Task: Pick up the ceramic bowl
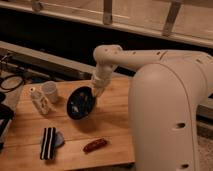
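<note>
The ceramic bowl [80, 103] is round, shallow and glossy black with pale streaks inside. It hangs tilted above the wooden table [112, 122], its inside facing the camera. My gripper [94, 91] is at the bowl's upper right rim and is shut on it, holding the bowl off the table. The white arm reaches in from the right.
A small white cup [50, 91] and a small white bottle [39, 101] stand at the left of the table. A black-and-white striped object [48, 142] lies at the front left, a reddish sausage-like item [95, 145] at the front. A rail and ledge run behind.
</note>
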Motion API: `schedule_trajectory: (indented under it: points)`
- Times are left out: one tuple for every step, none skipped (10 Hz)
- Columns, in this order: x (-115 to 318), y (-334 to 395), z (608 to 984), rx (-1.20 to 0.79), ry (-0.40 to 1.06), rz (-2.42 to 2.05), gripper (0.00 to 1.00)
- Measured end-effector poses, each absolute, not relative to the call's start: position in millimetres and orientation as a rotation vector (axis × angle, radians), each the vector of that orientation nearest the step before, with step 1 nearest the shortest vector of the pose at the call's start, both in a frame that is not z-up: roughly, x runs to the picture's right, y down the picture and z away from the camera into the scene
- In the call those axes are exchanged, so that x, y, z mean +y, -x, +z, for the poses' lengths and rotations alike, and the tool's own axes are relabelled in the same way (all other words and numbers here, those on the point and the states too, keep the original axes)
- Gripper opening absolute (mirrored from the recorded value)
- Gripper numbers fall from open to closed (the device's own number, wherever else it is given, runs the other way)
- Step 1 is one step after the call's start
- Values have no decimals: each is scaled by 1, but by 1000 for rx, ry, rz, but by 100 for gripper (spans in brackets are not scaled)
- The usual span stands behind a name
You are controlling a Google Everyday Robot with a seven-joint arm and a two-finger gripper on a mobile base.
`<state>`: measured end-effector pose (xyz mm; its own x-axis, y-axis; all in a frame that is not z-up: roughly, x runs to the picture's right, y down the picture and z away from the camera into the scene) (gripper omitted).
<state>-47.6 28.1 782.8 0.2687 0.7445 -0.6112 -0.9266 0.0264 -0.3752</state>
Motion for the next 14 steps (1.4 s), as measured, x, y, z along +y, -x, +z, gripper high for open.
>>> schedule_trajectory:
  points:
    - [25,50,780,266,821,1316,1]
    - [23,52,777,264,823,1312,1]
    - [21,54,774,263,825,1307,1]
    - [21,54,774,263,826,1305,1]
    - [21,54,774,263,826,1305,1]
    - [20,53,773,262,825,1306,1]
    - [19,55,772,260,825,1304,1]
    - [19,57,772,259,825,1301,1]
    - [19,58,771,259,826,1298,1]
    - [19,59,771,259,826,1296,1]
    - [20,59,771,260,826,1294,1]
    - [19,59,770,260,826,1294,1]
    - [20,60,770,260,826,1292,1]
    - [19,61,770,258,826,1291,1]
